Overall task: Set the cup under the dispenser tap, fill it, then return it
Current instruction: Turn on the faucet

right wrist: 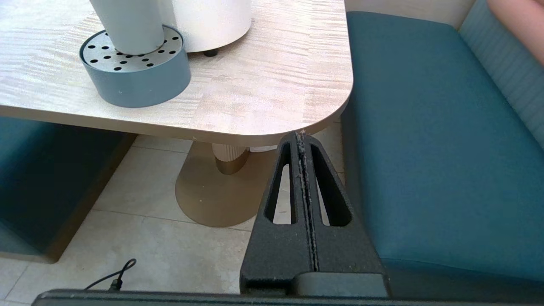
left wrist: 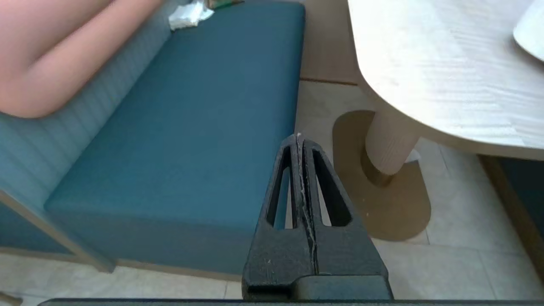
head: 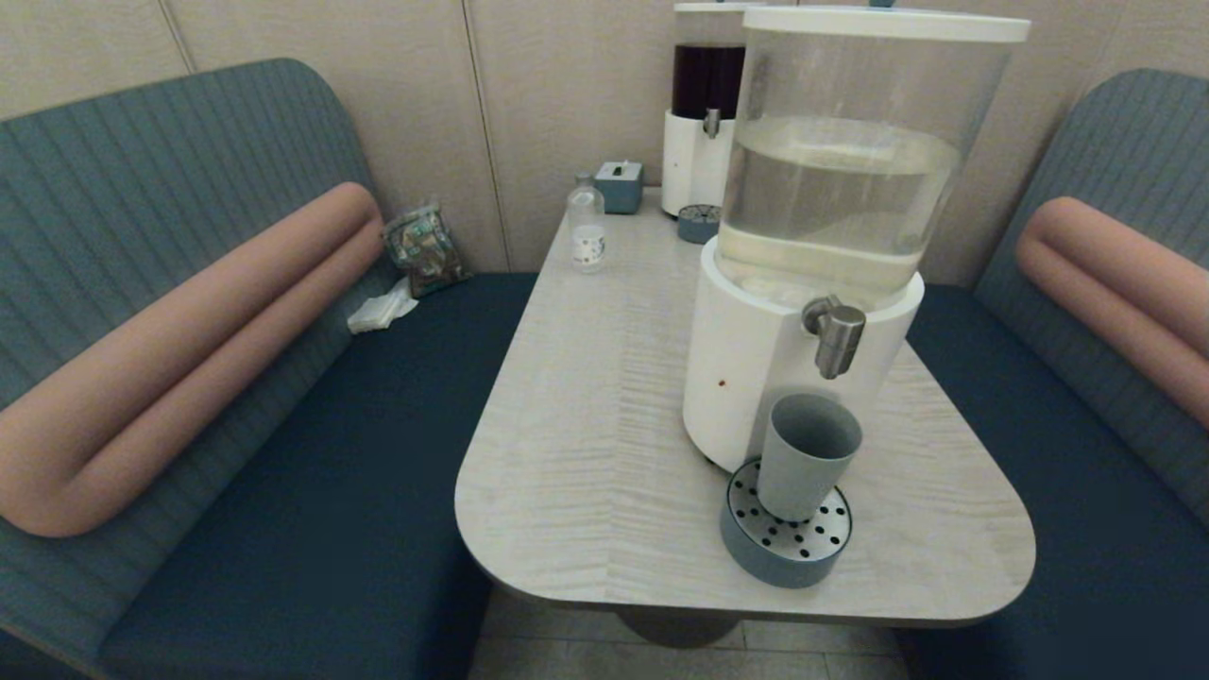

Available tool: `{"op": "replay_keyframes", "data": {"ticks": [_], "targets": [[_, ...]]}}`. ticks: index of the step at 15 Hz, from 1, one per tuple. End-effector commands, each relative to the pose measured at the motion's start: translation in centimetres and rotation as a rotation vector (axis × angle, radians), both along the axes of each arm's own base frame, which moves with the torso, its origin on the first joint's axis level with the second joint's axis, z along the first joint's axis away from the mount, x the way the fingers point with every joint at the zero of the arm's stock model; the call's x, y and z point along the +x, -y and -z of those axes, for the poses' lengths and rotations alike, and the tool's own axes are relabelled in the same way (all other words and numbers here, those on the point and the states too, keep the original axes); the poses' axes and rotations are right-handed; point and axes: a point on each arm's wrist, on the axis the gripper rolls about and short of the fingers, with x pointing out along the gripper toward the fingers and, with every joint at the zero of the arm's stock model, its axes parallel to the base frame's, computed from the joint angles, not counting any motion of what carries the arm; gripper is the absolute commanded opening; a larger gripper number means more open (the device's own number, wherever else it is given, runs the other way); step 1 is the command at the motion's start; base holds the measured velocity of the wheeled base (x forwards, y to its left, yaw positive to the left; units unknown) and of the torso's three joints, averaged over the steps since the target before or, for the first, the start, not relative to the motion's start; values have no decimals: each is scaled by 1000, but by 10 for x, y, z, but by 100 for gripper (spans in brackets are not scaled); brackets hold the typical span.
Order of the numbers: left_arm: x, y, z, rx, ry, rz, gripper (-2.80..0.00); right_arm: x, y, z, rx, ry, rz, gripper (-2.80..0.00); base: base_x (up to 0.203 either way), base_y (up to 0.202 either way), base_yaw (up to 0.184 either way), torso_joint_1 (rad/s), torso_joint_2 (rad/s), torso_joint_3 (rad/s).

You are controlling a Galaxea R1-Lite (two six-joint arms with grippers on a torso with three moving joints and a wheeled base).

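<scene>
The grey-blue cup (head: 806, 456) stands upright on the round perforated drip tray (head: 787, 546) in front of the big white-based dispenser (head: 814, 236), just below its steel tap (head: 837, 334). The cup's lower part (right wrist: 127, 25) and the drip tray (right wrist: 136, 70) also show in the right wrist view. Neither arm appears in the head view. My left gripper (left wrist: 298, 137) hangs shut and empty below table height, over the left bench's edge. My right gripper (right wrist: 301, 135) is shut and empty too, low beside the table's near right corner.
A small clear bottle (head: 587, 224), a grey box (head: 620, 185) and a second dispenser with dark liquid (head: 704, 113) stand at the table's far end. Blue benches (head: 283, 491) flank the table (head: 586, 425). A pedestal base (right wrist: 212, 191) sits on the floor.
</scene>
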Motion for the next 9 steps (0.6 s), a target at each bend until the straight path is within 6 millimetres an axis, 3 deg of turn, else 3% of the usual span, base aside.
{"op": "replay_keyframes", "data": {"ticks": [1,5,7,9], "targets": [[0,0,-1,0,4,2,-280,0,0,0,-2,-2,-1,-280,0,0,0,0,0,0],[0,0,-2,-22,28,2,-280,-2,0,-7,-62,28,0,-280,0,0,0,0,0,0],[0,0,-2,-24,28,2,-280,-12,0,-46,-62,123,-4,-280,0,0,0,0,0,0],[0,0,-2,-23,28,2,-280,-16,0,-106,-58,175,-13,-280,0,0,0,0,0,0]]}}
